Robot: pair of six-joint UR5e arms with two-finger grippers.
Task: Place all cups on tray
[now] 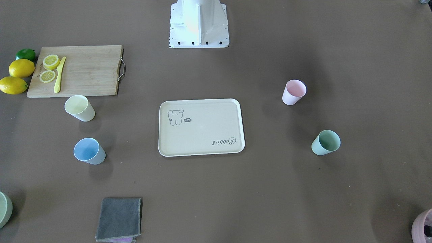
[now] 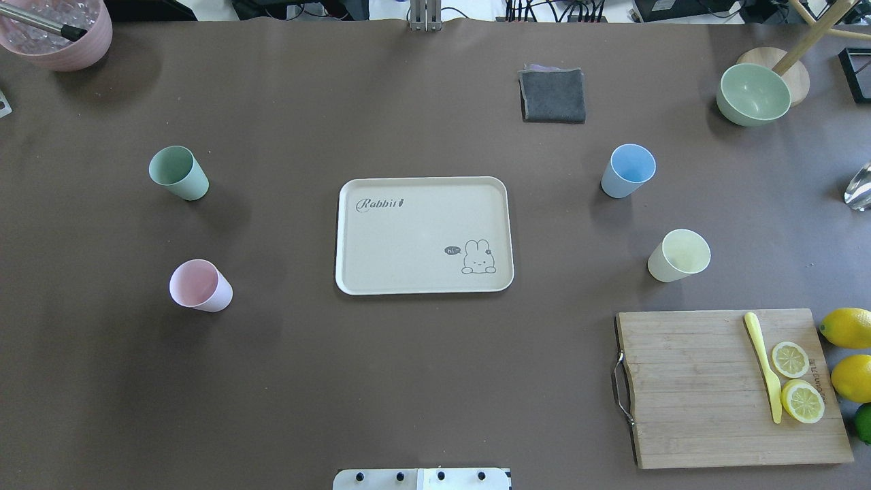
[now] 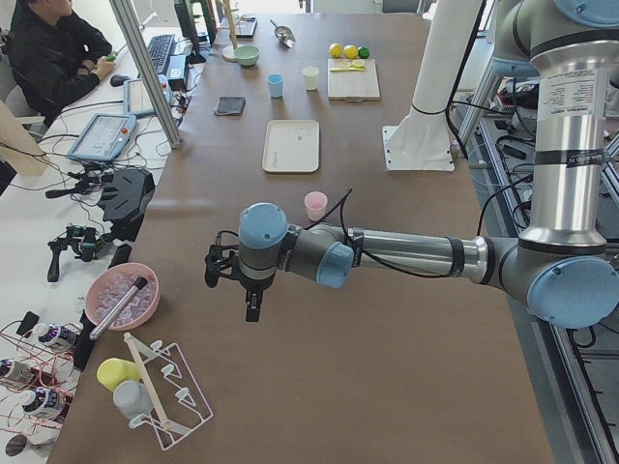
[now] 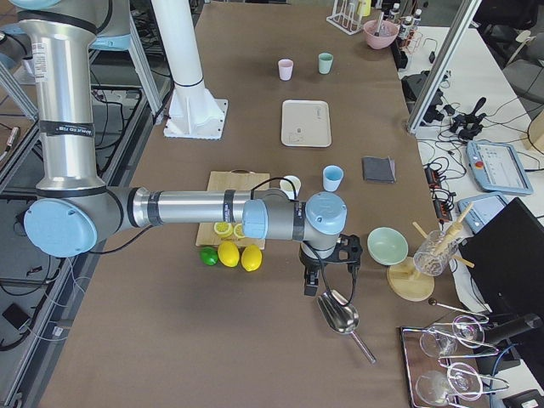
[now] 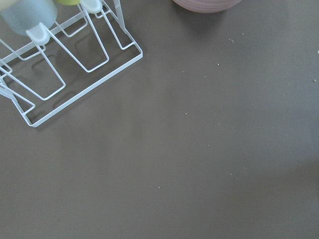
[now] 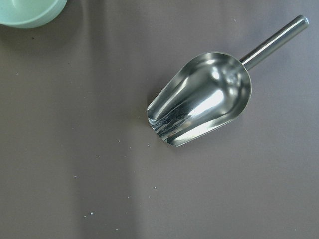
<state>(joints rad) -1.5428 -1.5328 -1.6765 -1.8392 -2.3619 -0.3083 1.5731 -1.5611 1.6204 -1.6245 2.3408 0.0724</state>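
Observation:
The cream rabbit tray [image 2: 422, 235] lies mid-table with nothing on it. All the cups stand upright on the table. The mint green cup [image 2: 178, 173] and pink cup [image 2: 200, 286] are left of the tray. The light blue cup [image 2: 627, 170] and pale yellow cup [image 2: 678, 255] are right of it. My left gripper [image 3: 251, 307] hangs past the table's left part, far from the cups. My right gripper [image 4: 309, 285] hangs at the far right end. Both show only in the side views, and both are wide open.
A wooden cutting board [image 2: 728, 388] with lemon slices and a yellow knife lies front right, with lemons beside it. A grey cloth [image 2: 552, 95], a green bowl [image 2: 752, 94] and a mauve pot [image 2: 58, 34] are at the back. A metal scoop [image 6: 202, 99] lies below my right wrist, and a wire rack [image 5: 65, 64] below my left.

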